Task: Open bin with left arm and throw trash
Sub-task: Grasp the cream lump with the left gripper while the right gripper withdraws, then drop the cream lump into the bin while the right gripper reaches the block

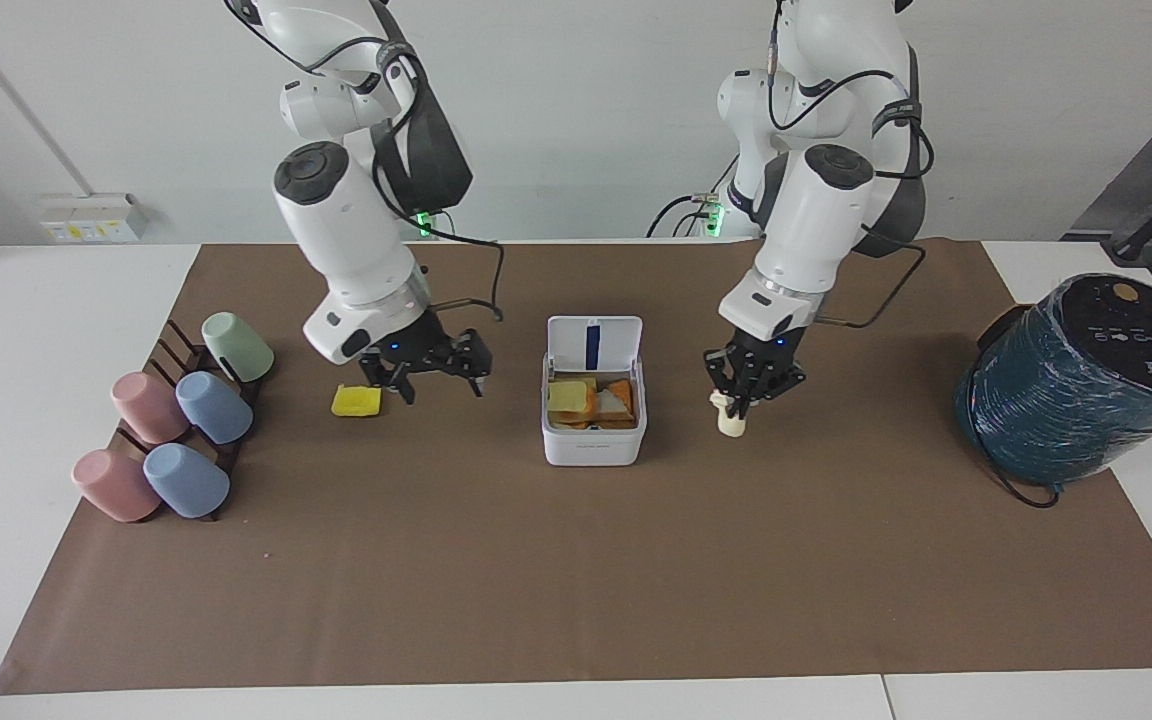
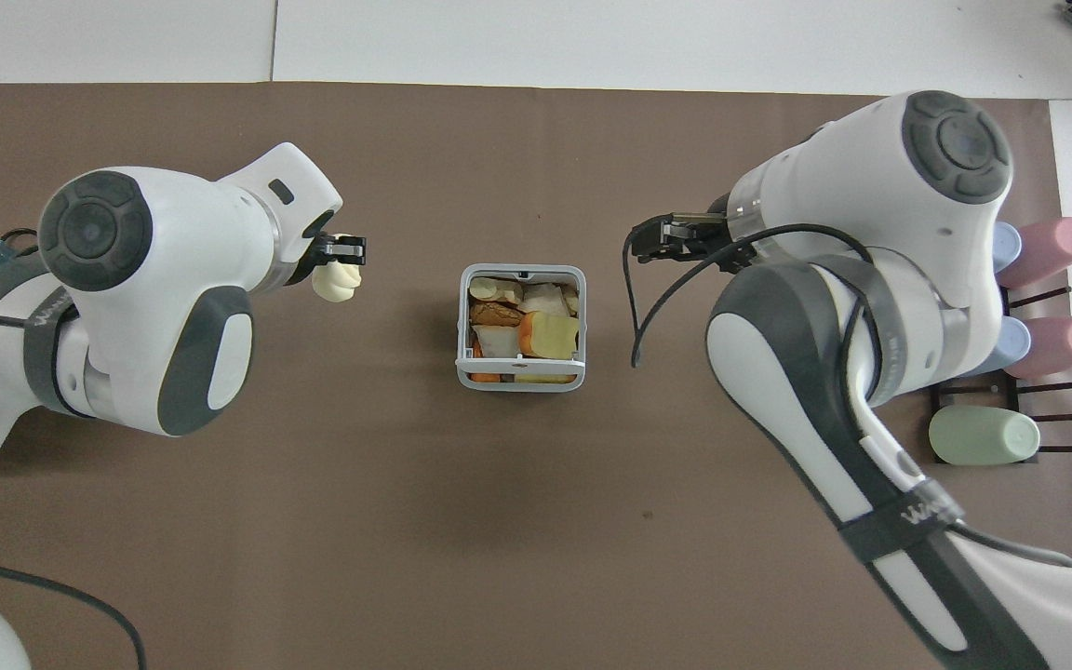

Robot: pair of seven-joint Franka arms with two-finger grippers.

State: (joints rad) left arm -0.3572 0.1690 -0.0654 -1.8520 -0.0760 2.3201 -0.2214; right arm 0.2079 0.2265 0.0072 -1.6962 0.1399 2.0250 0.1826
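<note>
Brown paper covers the white table (image 1: 56,300), and the bin (image 1: 593,440) stands in the middle of it with its lid (image 1: 594,343) hinged up on the side nearer the robots, a blue strip showing on the lid's inner face. Yellow, orange and cream scraps fill the bin up to the rim.

Toward the left arm's end from the bin, the left gripper (image 1: 742,400) hangs in the air just beside the bin, its fingers pinched on the cream-white lump (image 1: 730,421), which dangles below them clear of the paper. In the overhead view the same lump (image 2: 337,282) shows at the fingertips, apart from the bin's wall.

Toward the right arm's end from the bin, the right gripper (image 1: 433,377) is raised over the paper with its fingers spread wide and nothing between them. The flat yellow piece (image 1: 356,400) lies on the paper just beside that gripper, on the side away from the bin. Pastel cups (image 1: 181,420) lie on a dark rack farther that way, and a teal wrapped cylinder (image 1: 1086,380) lies at the left arm's end.
</note>
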